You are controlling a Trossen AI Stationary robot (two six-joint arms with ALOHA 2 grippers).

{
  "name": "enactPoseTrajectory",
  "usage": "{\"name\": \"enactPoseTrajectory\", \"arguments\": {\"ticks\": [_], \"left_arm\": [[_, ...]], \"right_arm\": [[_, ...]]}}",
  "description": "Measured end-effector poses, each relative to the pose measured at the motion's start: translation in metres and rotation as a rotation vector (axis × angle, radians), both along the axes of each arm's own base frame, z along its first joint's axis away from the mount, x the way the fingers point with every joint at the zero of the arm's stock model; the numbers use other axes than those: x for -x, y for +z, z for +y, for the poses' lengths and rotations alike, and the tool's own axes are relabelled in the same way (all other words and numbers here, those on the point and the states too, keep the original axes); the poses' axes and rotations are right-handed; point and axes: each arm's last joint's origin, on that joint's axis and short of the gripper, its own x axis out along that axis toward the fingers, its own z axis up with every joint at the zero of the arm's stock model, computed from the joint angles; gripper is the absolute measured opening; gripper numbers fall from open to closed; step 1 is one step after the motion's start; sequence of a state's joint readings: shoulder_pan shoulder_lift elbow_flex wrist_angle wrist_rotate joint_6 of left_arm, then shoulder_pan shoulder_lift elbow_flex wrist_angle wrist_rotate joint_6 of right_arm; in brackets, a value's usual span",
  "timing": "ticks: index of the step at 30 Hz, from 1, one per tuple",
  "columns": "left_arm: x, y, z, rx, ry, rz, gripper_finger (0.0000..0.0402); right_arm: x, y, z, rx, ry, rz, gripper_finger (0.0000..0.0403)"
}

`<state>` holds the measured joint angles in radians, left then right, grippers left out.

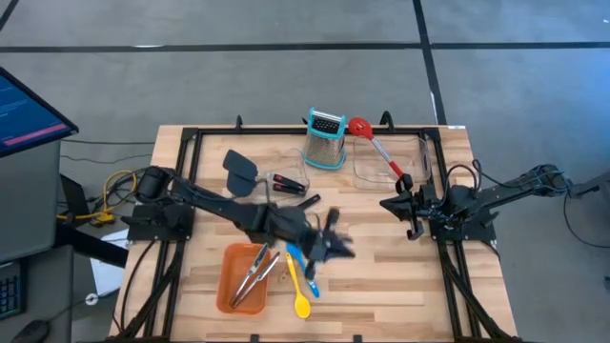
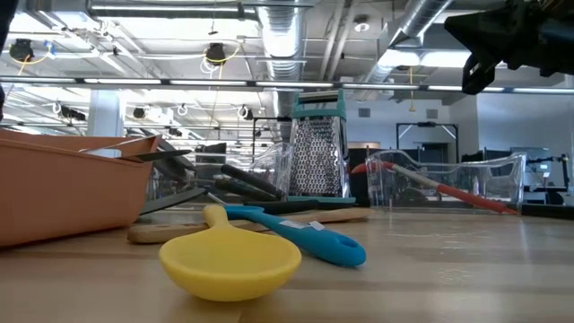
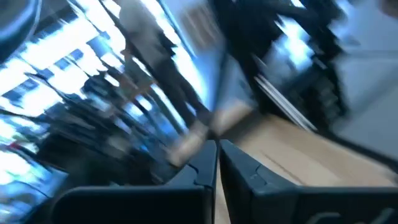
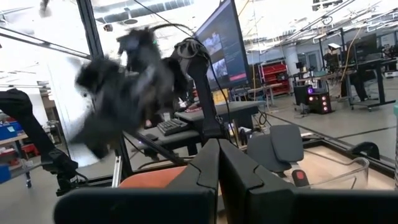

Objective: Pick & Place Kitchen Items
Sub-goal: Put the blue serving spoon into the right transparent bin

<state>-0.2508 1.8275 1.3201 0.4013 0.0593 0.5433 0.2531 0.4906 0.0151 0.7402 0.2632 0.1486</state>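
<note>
My left gripper point(image 1: 331, 240) hovers over the middle of the table, blurred, just beyond the blue spoon point(image 1: 297, 262) and the yellow spoon point(image 1: 302, 300). Its fingers point(image 3: 205, 168) are shut with nothing seen between them. My right gripper point(image 1: 410, 205) waits shut at the table's right side. Steel tongs point(image 1: 253, 274) lie in the orange tray point(image 1: 229, 286). A black spatula point(image 1: 240, 170) lies flat at the far left. The red slotted spoon point(image 1: 376, 143) leans in a clear bin point(image 1: 419, 157). Black-handled tools point(image 1: 286, 183) lie by another clear bin point(image 1: 291, 164).
A steel grater with teal trim point(image 1: 324, 140) stands at the far middle. A wooden utensil point(image 2: 341, 215) lies behind the spoons in the low view. A black frame point(image 1: 191, 143) borders the table. A monitor point(image 1: 29, 114) stands off the table's left.
</note>
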Motion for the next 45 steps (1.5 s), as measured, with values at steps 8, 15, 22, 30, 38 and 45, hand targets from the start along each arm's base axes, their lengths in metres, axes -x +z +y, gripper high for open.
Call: {"name": "enactPoseTrajectory", "arguments": {"ticks": [8,15,22,30,38,45], "left_arm": [[0.007,0.035,0.009,0.108,0.020,-0.185,0.0004],[0.007,0.039,0.016,0.210,0.061,-0.099,0.0003],[-0.001,0.075,0.037,0.219,0.134,0.068,0.0003],[0.004,0.079,0.042,0.257,-0.054,0.285,0.0003],[-0.009,0.036,0.025,0.233,-0.080,0.483,0.0003],[-0.018,-0.017,0.015,0.165,-0.073,0.711,0.0003]], "right_arm": [[0.000,-0.002,0.000,-0.035,0.012,0.019,0.0001],[-0.001,-0.003,0.000,-0.059,0.018,0.035,0.0001],[-0.001,-0.003,0.000,-0.059,0.018,0.035,0.0001],[-0.001,-0.003,0.000,-0.054,0.017,0.035,0.0001],[-0.001,-0.003,0.000,-0.050,0.013,0.033,0.0001],[-0.001,-0.003,-0.001,-0.043,0.000,0.032,0.0001]]}}
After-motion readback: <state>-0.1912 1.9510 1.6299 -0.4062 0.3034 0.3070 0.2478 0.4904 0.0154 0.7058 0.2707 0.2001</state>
